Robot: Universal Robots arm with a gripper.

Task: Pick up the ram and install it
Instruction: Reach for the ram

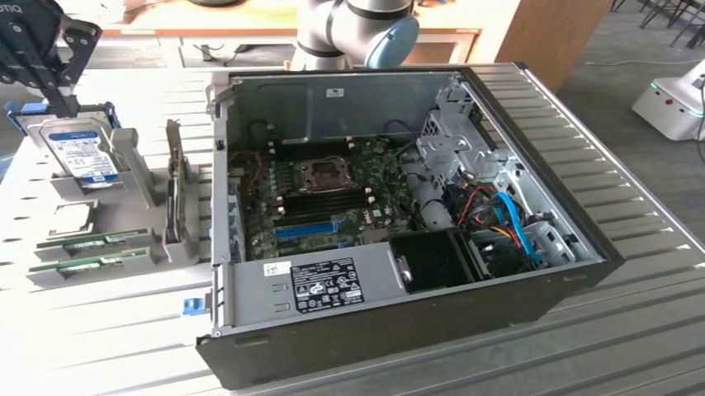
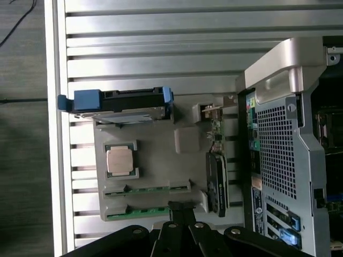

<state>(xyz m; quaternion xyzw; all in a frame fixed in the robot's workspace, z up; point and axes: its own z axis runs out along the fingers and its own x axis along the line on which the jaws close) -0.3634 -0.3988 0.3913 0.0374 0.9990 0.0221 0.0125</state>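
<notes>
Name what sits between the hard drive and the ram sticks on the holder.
A square processor chip lies between the hard drive and the ram sticks, seen in the wrist view.

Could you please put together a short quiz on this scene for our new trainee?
1. True or false: the gripper holds a ram stick.
2. How many ram sticks lie in the grey holder?
3. The hard drive stands: A in the holder; B inside the computer case; C on the floor.
Key: 1 false, it is shut and empty; 2 two; 3 A.
</notes>
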